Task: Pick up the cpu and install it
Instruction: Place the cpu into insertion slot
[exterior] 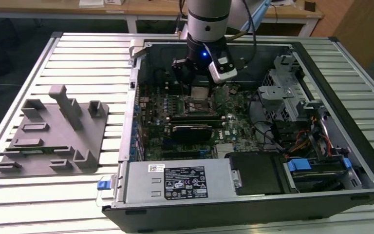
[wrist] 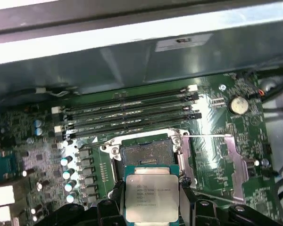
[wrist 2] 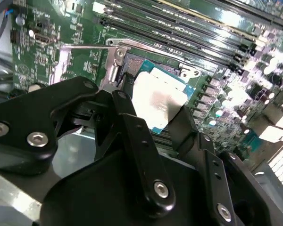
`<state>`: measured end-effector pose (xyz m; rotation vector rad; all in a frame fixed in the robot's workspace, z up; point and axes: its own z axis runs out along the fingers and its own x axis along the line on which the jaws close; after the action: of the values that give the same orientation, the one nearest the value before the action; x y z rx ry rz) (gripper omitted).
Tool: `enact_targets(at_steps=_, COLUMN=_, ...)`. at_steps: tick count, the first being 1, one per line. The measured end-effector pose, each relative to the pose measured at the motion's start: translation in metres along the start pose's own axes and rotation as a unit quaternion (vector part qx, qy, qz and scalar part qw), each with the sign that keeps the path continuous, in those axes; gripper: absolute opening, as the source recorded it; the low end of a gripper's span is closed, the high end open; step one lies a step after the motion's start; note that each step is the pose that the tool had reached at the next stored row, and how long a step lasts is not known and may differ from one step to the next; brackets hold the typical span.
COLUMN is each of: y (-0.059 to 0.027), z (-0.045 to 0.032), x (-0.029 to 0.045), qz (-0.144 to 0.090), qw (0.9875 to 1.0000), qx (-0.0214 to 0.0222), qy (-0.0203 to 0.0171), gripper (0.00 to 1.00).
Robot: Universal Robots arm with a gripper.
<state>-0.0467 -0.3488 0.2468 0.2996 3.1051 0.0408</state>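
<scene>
Gripper (wrist: pixel 152 207) is closed on the cpu (wrist: pixel 152 192). In the first wrist view the black fingers (wrist: pixel 117 202) pinch two opposite edges, with the silvery lid face up and level, which looks like the right attitude for a straight drop. The chip hangs just over the socket (wrist: pixel 146 153), and I cannot tell whether there is any contact. The socket sits open and bare with its plate (wrist: pixel 236 160) swung aside, so nothing bars the way down.

Sweeping the exterior view from its left, a grey fixture (exterior: pixel 50 131) rests on the slatted table (exterior: pixel 18 73), well apart from the work. Next comes the case (exterior: pixel 135 146), lying on its side with the open face up, so the board (exterior: pixel 239 126) faces the arm. The gripper is mid-case, right above the socket, and the drive cage (exterior: pixel 291 97) stands to the exterior view's right.

As for writing, there are several lines of dark print on the cpu lid. A white label (exterior: pixel 185 183) with black print sits on the grey box (exterior: pixel 141 183) at the case's near edge. I leave both unread.
</scene>
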Motion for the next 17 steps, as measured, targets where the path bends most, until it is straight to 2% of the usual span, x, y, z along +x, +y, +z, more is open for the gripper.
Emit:
enact_targets(at_steps=1, y=0.0000, z=0.0001, x=0.0000, qz=0.022, qw=0.9997, qx=0.0004, qy=-0.0006, gripper=0.54)
enact_targets(at_steps=5, y=0.0000, z=0.0001, x=0.0000, qz=0.053, qw=0.9986, qx=0.0010, qy=-0.0015, gripper=0.54)
enact_targets(at_steps=9, y=0.0000, z=0.0001, x=0.0000, qz=0.085, qw=0.9964, qx=0.0016, qy=-0.0024, gripper=0.54)
enact_targets(at_steps=13, y=0.0000, z=0.0002, x=0.0000, qz=0.118, qw=0.9930, qx=0.0023, qy=-0.0033, gripper=0.54)
enact_targets(at_steps=17, y=0.0000, z=0.0003, x=0.0000, qz=0.154, qw=0.9880, qx=0.0030, qy=-0.0043, gripper=0.54)
